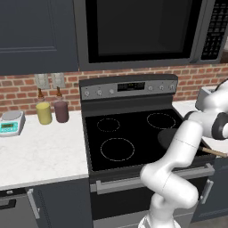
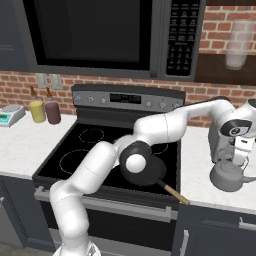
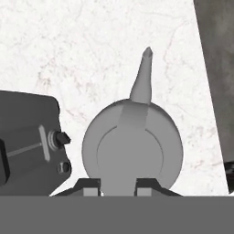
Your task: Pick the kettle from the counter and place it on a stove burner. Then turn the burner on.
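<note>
While reaching far right, fingers (image 2: pixel 242 159) clamped on kettle (image 2: pixel 228 176) handle.

- My arm (image 2: pixel 150 130) reaches far out to its right, elbow bent, forearm running level.
- The wrist turns straight down.
- I see the gripper (image 2: pixel 241 156) pointing downward, its fingertips (image 3: pixel 89 186) drawn close together, nearly closed.

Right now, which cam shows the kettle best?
Hand view: the kettle sits dead centre from above, spout clear, gripper shut on its handle. Right base view shows it small, side-on, on the counter.
</note>
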Robot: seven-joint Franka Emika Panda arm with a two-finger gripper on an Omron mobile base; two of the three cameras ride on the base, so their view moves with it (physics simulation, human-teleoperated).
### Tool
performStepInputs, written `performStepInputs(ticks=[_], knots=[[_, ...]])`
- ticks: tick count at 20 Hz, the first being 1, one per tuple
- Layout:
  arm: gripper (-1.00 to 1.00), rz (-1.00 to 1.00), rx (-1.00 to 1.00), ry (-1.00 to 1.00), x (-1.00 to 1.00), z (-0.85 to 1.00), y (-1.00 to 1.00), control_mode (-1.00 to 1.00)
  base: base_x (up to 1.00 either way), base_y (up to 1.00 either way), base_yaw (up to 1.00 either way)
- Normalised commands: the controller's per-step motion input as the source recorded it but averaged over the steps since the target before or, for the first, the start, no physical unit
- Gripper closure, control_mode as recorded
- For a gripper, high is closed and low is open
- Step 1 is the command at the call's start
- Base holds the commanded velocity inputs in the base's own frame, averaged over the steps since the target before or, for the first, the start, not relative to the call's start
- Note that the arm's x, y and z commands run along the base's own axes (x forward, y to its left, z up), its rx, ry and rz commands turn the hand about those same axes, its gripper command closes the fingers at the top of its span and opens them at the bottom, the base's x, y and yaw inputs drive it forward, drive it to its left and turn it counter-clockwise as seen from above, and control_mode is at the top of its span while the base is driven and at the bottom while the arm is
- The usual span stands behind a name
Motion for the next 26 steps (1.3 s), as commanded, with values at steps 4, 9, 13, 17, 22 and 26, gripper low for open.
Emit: performStepInputs(ticks=[4,9,13,17,22,26], knots=[[1.00,0.00,0.00,-0.20,-0.89,0.38,0.13,-1.00,0.00,0.00,0.00],[1.00,0.02,-0.01,-0.23,-0.93,0.63,0.60,-1.00,0.00,0.00,0.00],[1.00,0.04,0.00,-0.16,-0.41,0.43,0.79,-1.00,0.00,0.00,0.00],[1.00,0.08,-0.03,-0.11,-0.41,0.47,0.89,-1.00,0.00,0.00,0.00],[1.00,0.15,-0.13,-0.17,-0.29,0.72,0.90,-1.00,0.00,0.00,0.00],[1.00,0.18,-0.16,-0.11,-0.06,0.73,0.86,-1.00,0.00,0.00,0.00]])
